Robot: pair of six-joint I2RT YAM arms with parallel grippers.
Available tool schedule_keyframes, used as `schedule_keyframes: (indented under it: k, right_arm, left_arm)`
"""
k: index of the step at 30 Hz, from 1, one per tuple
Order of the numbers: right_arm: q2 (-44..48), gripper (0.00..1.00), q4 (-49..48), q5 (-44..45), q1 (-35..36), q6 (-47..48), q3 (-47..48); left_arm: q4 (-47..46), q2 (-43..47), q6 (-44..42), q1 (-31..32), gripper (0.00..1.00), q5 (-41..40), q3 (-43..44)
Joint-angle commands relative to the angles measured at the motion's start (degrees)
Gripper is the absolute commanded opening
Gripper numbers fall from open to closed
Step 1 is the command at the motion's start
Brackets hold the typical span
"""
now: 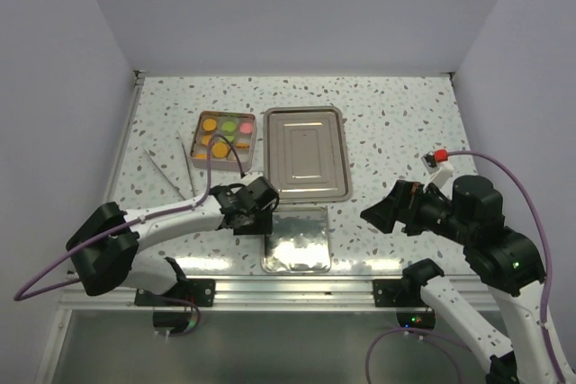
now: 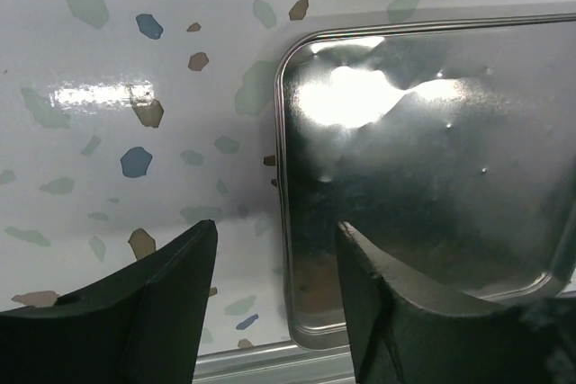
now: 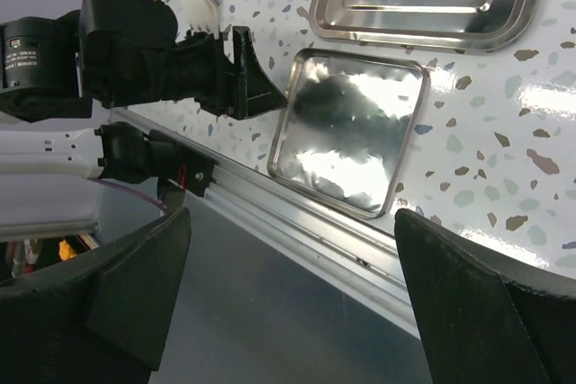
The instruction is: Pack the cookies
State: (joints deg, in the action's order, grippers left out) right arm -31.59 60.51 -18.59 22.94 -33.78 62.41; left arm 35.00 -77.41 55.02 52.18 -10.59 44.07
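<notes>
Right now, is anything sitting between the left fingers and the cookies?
Nothing visible does. The left gripper hangs open over the small shiny tray's left edge; the cookies lie farther back in their shallow dish, only table between. The arm's own cable loops over the dish's near rim.

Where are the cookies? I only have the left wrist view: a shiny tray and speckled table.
Observer: The cookies lie in a small box, farther back than the shiny tray and to its left.
Operator: Anything beside that box?
Observer: A large steel pan lies just to its right.
Operator: And the right arm?
Observer: The right tool is open and empty, off to the right of the shiny tray.
</notes>
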Motion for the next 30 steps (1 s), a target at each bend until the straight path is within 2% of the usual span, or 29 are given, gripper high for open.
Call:
schedule_keyframes:
  k: [1, 4, 9, 12, 13, 15, 19, 25, 30]
  right_arm:
    - [-0.4, 0.99, 2.0, 1.7, 0.3, 2.3, 1.0]
    - [-0.5, 0.99, 2.9, 1.9, 0.3, 3.2, 1.2]
    - [-0.5, 0.99, 3.7, 3.2, 0.2, 4.8, 1.3]
    - [-0.7, 0.99, 3.1, 3.2, 0.2, 4.6, 1.1]
    - [-0.7, 0.99, 2.9, 2.9, 0.3, 4.4, 1.1]
    - [-1.1, 0.99, 2.3, 1.9, 0.1, 4.0, 1.5]
    - [-2.5, 0.99, 1.3, 0.3, 0.2, 3.0, 3.2]
    - [-7.4, 0.99, -1.3, -2.3, 0.3, -0.3, 8.5]
    - [-12.1, 0.99, -10.4, -6.0, 0.3, -10.8, 10.8]
  left_arm:
    - [-3.5, -2.3, 1.9, 0.6, 0.59, -1.0, -0.7]
    - [-6.3, -4.1, 2.2, 0.8, 0.49, 0.4, -2.1]
    - [-9.3, -7.9, 1.7, 1.1, 0.42, 1.6, -2.5]
    - [-9.0, -10.4, 1.4, 1.2, 0.28, 1.7, -2.0]
    - [-8.6, -10.7, 1.4, 1.2, 0.13, 1.8, -1.7]
    - [-8.0, -10.7, 1.5, 1.3, 0.0, 1.6, -0.7]
    - [-1.5, -7.1, 1.5, 1.5, 0.0, -2.8, 3.7]
    - [10.5, -0.7, -2.0, 1.9, 0.0, -12.1, 15.0]
    - [18.3, 2.8, -4.6, 3.4, 0.0, -21.3, 25.5]
